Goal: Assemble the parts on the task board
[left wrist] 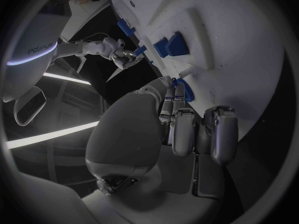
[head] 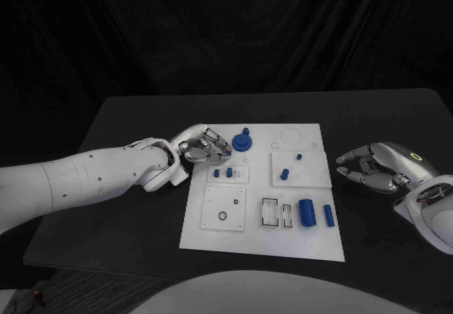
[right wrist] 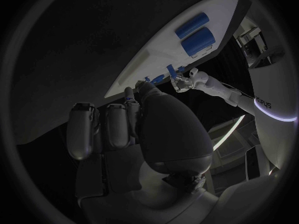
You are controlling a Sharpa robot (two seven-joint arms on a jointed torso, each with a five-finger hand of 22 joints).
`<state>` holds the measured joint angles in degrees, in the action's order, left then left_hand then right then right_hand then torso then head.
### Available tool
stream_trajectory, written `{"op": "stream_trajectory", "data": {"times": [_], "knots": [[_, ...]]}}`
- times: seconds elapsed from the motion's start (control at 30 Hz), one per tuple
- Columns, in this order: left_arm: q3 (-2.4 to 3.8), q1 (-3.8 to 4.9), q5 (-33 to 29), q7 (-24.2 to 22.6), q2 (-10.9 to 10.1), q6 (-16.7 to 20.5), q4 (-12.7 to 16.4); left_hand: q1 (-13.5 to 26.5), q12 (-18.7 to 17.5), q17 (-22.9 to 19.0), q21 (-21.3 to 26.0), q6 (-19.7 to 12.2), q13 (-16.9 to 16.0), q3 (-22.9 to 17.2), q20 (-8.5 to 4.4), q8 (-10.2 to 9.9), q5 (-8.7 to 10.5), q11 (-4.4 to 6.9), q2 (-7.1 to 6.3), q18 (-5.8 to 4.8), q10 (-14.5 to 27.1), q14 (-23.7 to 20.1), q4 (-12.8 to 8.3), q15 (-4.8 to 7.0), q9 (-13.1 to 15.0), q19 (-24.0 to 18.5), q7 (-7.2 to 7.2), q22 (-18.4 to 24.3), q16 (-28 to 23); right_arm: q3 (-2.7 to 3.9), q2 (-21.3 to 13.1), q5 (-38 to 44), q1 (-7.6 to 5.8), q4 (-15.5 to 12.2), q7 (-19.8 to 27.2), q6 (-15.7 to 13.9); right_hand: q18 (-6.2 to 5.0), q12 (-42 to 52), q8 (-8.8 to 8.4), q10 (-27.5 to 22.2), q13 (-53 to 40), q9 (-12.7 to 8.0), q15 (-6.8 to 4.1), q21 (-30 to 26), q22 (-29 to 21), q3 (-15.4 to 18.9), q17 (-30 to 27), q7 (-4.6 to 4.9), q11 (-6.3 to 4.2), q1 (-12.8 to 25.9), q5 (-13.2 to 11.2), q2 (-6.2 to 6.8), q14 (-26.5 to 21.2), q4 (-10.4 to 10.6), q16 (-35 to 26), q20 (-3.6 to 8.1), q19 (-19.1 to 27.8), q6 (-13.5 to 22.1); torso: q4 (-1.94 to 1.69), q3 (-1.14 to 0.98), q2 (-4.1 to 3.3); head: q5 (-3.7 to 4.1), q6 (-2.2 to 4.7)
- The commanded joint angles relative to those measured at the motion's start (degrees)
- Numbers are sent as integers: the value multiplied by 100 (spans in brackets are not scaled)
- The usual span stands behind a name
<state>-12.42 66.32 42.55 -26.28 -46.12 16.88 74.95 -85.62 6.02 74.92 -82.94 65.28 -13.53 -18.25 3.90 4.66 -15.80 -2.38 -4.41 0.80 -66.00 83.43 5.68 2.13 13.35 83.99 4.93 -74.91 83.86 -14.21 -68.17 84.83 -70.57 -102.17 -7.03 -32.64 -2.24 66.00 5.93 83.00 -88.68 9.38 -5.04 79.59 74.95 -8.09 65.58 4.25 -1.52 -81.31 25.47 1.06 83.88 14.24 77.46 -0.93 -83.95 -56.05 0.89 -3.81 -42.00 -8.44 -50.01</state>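
The white task board (head: 269,239) lies mid-table. My left hand (head: 203,145) sits at its far left corner with fingers curled in, just short of a blue round part with a peg (head: 245,140). In the left wrist view that hand (left wrist: 187,129) has this blue part (left wrist: 186,91) right past its fingertips; whether they touch is unclear. Two small blue pieces (head: 226,173) stand close by. My right hand (head: 373,168) hovers off the board's right edge, fingers curled, with nothing seen in them.
Two small blue pegs (head: 298,157) (head: 285,174) stand in the right-hand plate. Two blue cylinders (head: 308,212) (head: 328,215) lie near the board's front right, beside open slots (head: 277,212). Black table (head: 132,131) surrounds the board.
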Motion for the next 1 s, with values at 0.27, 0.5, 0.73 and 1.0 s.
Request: {"op": "stream_trajectory", "data": {"times": [0.27,0.5,0.73,1.0], "knots": [[5,-22,120,-1,3,-101,1,-38,-18,65,34,-3,8,27,55,47,7,-32,25,108,3,-5,-12,-29,50,43,42,-1259,-30,3,3,-12,19,-12,-71,48,-14,-32,-4,-5,2331,3,-45,-8,1192,-40,4,-6,-42,-50,3,1,241,8,38,1,-196,-37,-3,-2,0,-21,1],[5,-27,121,46,-2,-138,-6,-52,-12,59,77,-1,13,29,56,50,-1,-35,21,119,-6,-8,-21,-31,51,10,45,-1245,-32,3,-1,-13,21,-17,-74,71,-14,-32,-4,-5,2331,3,-45,-8,1192,-40,4,-6,-42,-50,3,1,241,8,38,1,-196,-37,0,0,1,-16,1],[5,-29,121,106,-13,-159,-13,-57,-5,49,154,1,19,39,60,53,-4,-44,10,138,-16,-14,-26,-35,53,-49,55,-1219,-35,3,-7,-13,21,-27,-78,92,-14,-32,-4,-5,2331,3,-45,-8,1192,-40,4,-6,-42,-50,3,1,241,8,38,1,-196,-37,3,0,3,-11,1],[5,-31,122,196,-22,-158,-38,-66,-12,47,167,-11,30,43,65,49,-9,-54,4,141,-1,-17,-31,-41,52,-60,62,-1214,-35,3,-7,-13,21,-28,-79,115,-14,-32,-4,-5,2331,3,-45,-8,1192,-40,4,-6,-42,-50,3,1,241,8,38,1,-196,-37,1,1,3,-13,1]]}}
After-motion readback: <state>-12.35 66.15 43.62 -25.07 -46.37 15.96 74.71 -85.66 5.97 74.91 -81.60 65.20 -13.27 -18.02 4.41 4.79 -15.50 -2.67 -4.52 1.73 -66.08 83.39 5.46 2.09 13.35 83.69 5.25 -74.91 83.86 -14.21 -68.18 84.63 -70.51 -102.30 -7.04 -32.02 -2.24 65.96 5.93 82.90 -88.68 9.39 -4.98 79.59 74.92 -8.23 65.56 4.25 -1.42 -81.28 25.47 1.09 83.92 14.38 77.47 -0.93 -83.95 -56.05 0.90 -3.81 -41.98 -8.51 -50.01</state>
